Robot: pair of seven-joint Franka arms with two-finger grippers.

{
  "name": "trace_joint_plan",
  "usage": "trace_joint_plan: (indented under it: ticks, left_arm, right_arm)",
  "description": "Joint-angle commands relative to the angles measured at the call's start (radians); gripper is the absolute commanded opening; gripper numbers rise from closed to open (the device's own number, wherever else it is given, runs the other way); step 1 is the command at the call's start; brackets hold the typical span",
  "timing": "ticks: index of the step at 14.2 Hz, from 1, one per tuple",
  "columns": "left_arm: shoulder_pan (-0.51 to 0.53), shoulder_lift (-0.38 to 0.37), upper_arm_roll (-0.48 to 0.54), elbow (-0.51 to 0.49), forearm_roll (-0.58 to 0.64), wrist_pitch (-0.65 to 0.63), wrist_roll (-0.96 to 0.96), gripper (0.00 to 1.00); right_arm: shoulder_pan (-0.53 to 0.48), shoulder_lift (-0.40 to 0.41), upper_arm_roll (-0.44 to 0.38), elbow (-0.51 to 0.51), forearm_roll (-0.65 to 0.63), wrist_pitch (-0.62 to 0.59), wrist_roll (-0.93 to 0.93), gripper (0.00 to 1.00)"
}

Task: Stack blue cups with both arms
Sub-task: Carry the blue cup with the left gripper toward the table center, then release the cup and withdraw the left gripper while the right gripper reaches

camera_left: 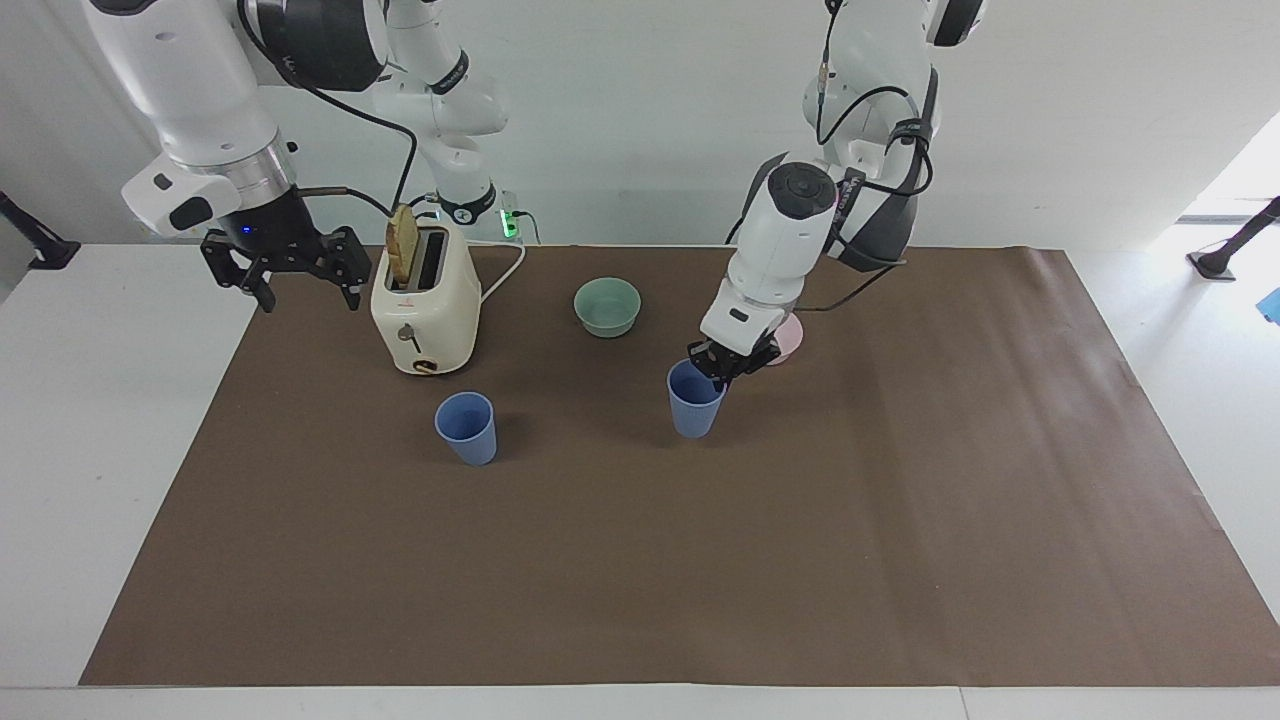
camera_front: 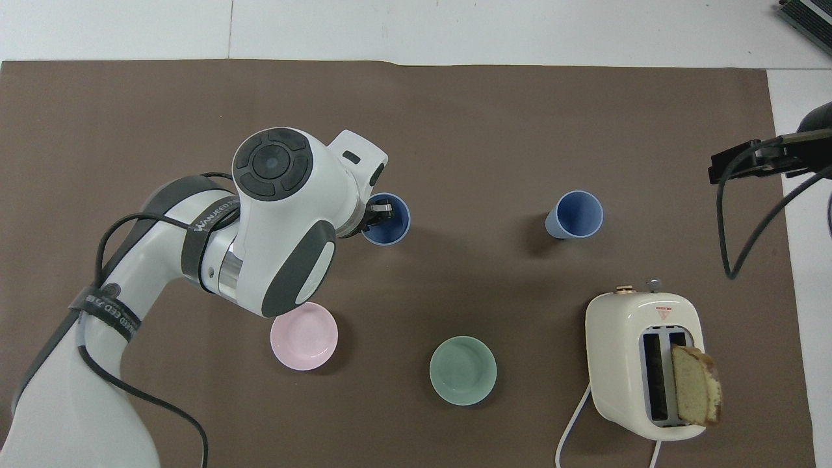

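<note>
Our left jaws (camera_left: 722,372) pinch the rim of the carried blue cup (camera_left: 694,400), up over mid-worktop; we lower it about here, clear of the standing blue cup (camera_left: 467,427) by the toaster (camera_left: 425,310), then let go; right jaws (camera_left: 300,275) wait open

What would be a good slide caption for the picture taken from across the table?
Left gripper carries one blue cup by its rim toward the other cup; right gripper waits open beside the toaster.

White arms (camera_left: 775,240) (black joint bands, cables).
</note>
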Motion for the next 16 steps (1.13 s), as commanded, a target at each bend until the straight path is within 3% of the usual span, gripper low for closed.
trace_joint_plan:
  ticks: [1,11,12,14,15,16]
  left_arm:
    - [-0.019,0.022,0.017,0.003,0.022,0.028,-0.010,0.00]
    - [-0.052,0.068,0.015,-0.017,0.049,0.082,-0.013,0.01]
    - [-0.051,0.072,0.015,-0.017,0.049,0.082,-0.011,0.28]
    - [-0.051,0.072,0.017,-0.014,0.049,0.077,-0.013,0.53]
    - [-0.049,0.071,0.018,-0.004,0.049,0.070,-0.013,0.87]
    - [-0.042,0.066,0.020,-0.001,0.052,0.068,-0.013,1.00]
  right_arm:
    - [-0.015,-0.021,0.009,-0.021,0.012,-0.005,-0.031,1.00]
    - [-0.013,-0.025,0.013,-0.027,0.013,-0.010,-0.031,1.00]
    - [-0.013,-0.027,0.013,-0.028,0.013,-0.010,-0.031,1.00]
    - [-0.013,-0.032,0.015,-0.042,0.015,-0.007,-0.030,1.00]
    - [-0.013,-0.041,0.015,-0.053,0.015,-0.002,-0.030,1.00]
    - [-0.009,-0.047,0.015,-0.068,0.016,0.007,-0.028,1.00]
